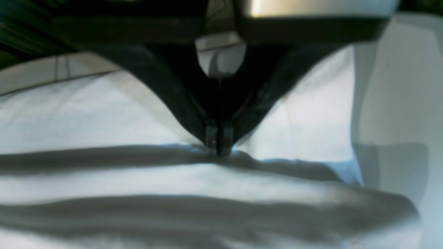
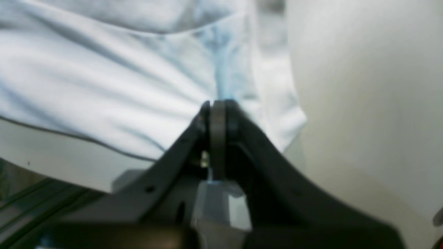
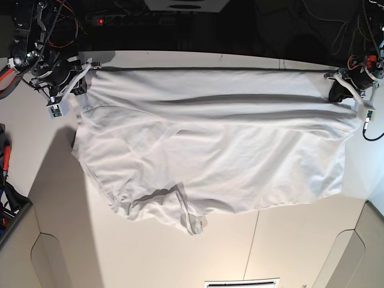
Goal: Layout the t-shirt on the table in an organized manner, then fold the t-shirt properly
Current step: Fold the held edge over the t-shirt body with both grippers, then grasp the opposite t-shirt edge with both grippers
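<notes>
Left tool (image 1: 218, 145) pinched tight on the shirt (image 3: 216, 156) edge, right tool (image 2: 217, 110) likewise, each at a far corner. Shirt stretched between them, draped down over the worktop (image 3: 210, 252), near side bunched and wrinkled. Layout step, I judge; next, lower it flat and smooth the sleeves.

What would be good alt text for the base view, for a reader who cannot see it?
A white t-shirt lies spread across a white table, pulled taut along its far edge by two arms. The right gripper pinches one far corner and the left gripper the other, both shut on cloth. The near edge is wrinkled, with one sleeve bunched.
</notes>
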Robot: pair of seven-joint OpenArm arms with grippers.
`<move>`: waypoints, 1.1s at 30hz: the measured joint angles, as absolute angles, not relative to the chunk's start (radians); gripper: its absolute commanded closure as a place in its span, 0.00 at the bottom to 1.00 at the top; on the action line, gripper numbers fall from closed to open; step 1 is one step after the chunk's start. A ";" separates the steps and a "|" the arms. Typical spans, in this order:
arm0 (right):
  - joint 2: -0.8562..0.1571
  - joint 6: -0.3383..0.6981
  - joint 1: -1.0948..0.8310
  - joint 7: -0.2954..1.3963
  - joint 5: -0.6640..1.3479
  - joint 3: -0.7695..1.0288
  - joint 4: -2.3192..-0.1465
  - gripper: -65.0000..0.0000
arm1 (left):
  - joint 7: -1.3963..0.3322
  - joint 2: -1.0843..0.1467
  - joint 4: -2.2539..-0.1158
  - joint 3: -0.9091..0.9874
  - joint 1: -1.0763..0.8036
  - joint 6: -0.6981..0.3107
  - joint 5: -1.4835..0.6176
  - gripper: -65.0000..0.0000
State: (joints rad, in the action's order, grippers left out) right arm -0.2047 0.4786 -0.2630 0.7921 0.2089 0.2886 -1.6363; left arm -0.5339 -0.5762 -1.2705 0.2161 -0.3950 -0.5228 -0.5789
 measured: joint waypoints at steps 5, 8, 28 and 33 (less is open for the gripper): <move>-0.205 0.479 -0.263 0.822 0.215 0.289 -1.637 1.00 | -0.572 -0.576 -1.289 0.242 -0.415 -0.532 -0.593 1.00; -0.205 0.478 -0.272 0.836 0.235 0.289 -1.639 1.00 | -0.599 -0.576 -1.301 0.251 -0.418 -0.532 -0.590 1.00; -0.205 0.411 -0.299 0.822 0.270 0.395 -2.025 1.00 | -0.763 -0.559 -1.662 0.639 -0.387 -0.639 -0.790 0.67; -0.205 0.393 -0.148 0.724 0.208 0.419 -2.053 0.61 | -0.774 -0.554 -1.674 0.664 -0.352 -0.637 -0.801 0.62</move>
